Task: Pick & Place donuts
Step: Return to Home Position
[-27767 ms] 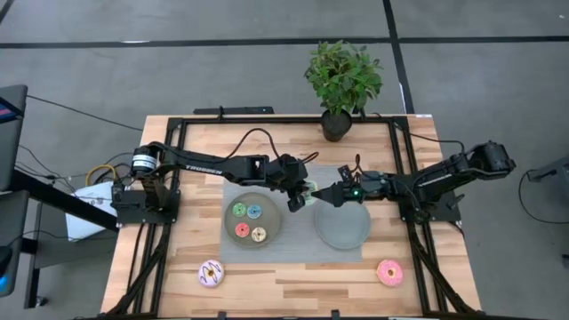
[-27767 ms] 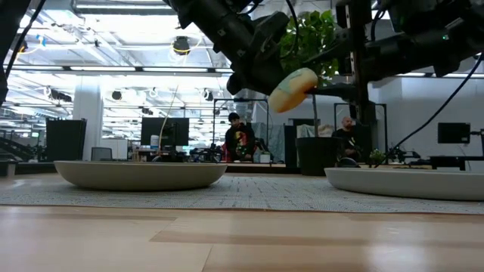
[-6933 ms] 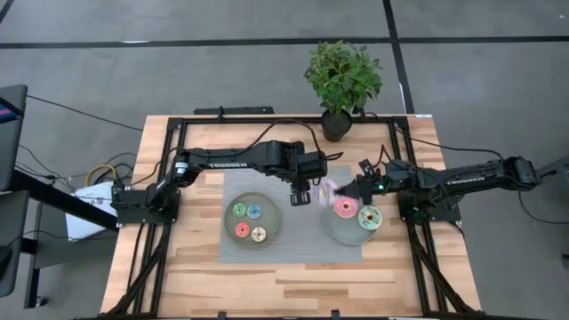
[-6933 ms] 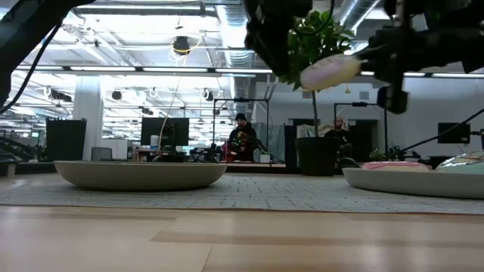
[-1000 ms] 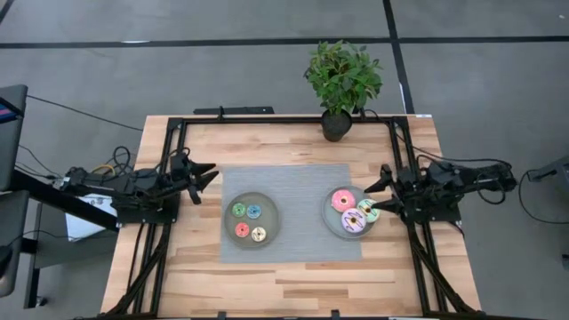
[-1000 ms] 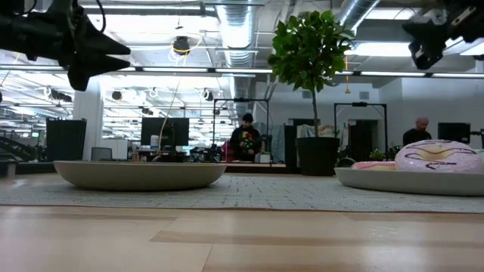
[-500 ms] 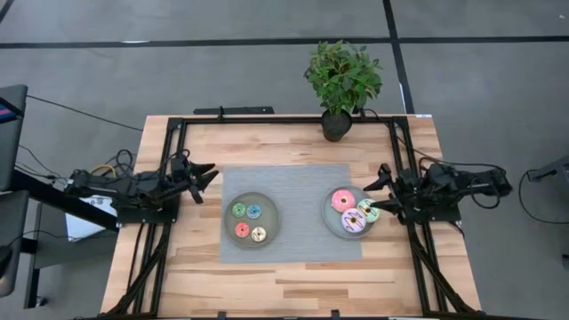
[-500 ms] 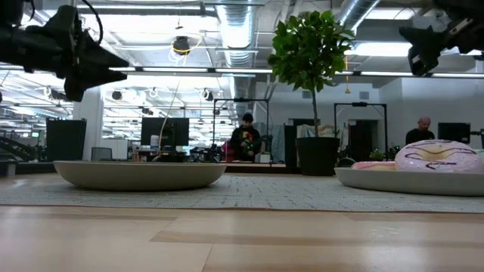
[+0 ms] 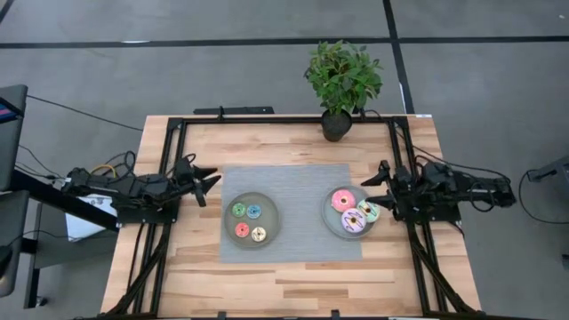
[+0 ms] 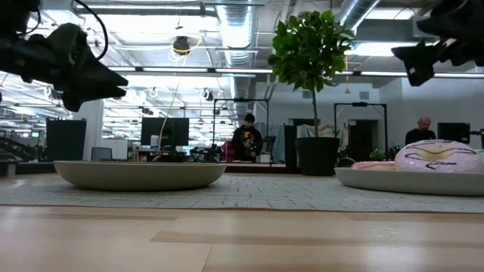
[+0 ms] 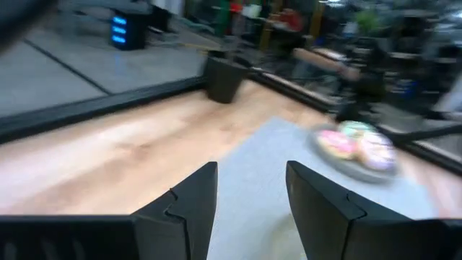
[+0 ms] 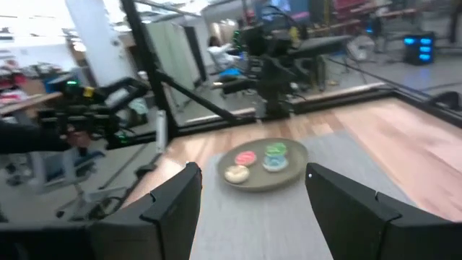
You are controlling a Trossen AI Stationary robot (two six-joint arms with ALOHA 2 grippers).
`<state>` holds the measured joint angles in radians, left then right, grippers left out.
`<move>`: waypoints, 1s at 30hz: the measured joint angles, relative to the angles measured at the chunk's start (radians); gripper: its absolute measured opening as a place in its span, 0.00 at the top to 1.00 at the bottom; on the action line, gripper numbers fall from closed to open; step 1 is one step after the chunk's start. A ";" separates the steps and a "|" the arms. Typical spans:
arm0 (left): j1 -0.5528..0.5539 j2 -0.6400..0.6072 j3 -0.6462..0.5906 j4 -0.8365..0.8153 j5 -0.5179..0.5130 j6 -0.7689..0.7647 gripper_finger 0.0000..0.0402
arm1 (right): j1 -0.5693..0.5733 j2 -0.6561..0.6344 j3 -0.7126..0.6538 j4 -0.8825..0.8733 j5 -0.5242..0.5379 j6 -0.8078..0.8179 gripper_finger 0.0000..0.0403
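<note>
Three larger donuts, pink [image 9: 342, 201], purple-white [image 9: 353, 220] and green [image 9: 368, 212], lie on the right grey plate [image 9: 331, 228]. Several tiny donuts, among them green [image 9: 238, 210], blue [image 9: 254, 212] and red [image 9: 242, 230], lie on the left grey plate [image 9: 269, 222]. My left gripper [image 9: 206, 182] hovers open at the table's left side, pointing level toward the plates, with nothing between its fingers [image 11: 195, 206]. My right gripper [image 9: 375, 184] hovers open just right of the right plate, with nothing between its fingers [image 12: 177, 209].
Both plates stand on a grey mat [image 9: 293, 182] in the middle of the wooden table. A potted plant [image 9: 342, 84] stands at the far edge. Black frame rails [image 9: 173, 169] run along both sides. People sit in the room beyond the table [image 10: 248, 140].
Both grippers have drawn back to their own sides of the table, staying open and roughly level. The larger donuts have moved onto the right plate; the tiny donuts and left plate have kept still.
</note>
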<state>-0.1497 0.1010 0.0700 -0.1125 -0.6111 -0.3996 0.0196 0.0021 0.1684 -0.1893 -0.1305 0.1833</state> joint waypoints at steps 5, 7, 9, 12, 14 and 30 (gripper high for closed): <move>0.001 0.071 0.001 -0.008 -0.117 0.006 0.61 | -0.062 0.000 0.000 -0.044 0.006 -0.001 0.41; 0.001 0.090 0.001 -0.008 -0.155 0.006 0.61 | -0.085 0.000 0.000 -0.051 0.007 -0.005 0.41; 0.001 0.098 0.001 -0.001 -0.194 -0.007 0.61 | -0.105 0.000 0.000 -0.051 0.005 -0.009 0.41; 0.001 0.092 -0.003 0.051 -0.204 -0.041 0.61 | -0.120 0.000 0.000 -0.031 -0.039 -0.017 0.41; 0.001 0.081 -0.003 0.067 -0.138 -0.036 0.61 | -0.120 0.000 0.000 -0.022 -0.097 -0.025 0.41; -0.002 0.080 -0.007 0.104 0.218 -0.136 0.61 | -0.120 0.000 0.000 -0.012 -0.338 -0.060 0.41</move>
<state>-0.1517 0.1809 0.0628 -0.0081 -0.3932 -0.5361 -0.1001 0.0021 0.1684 -0.2008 -0.4687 0.1230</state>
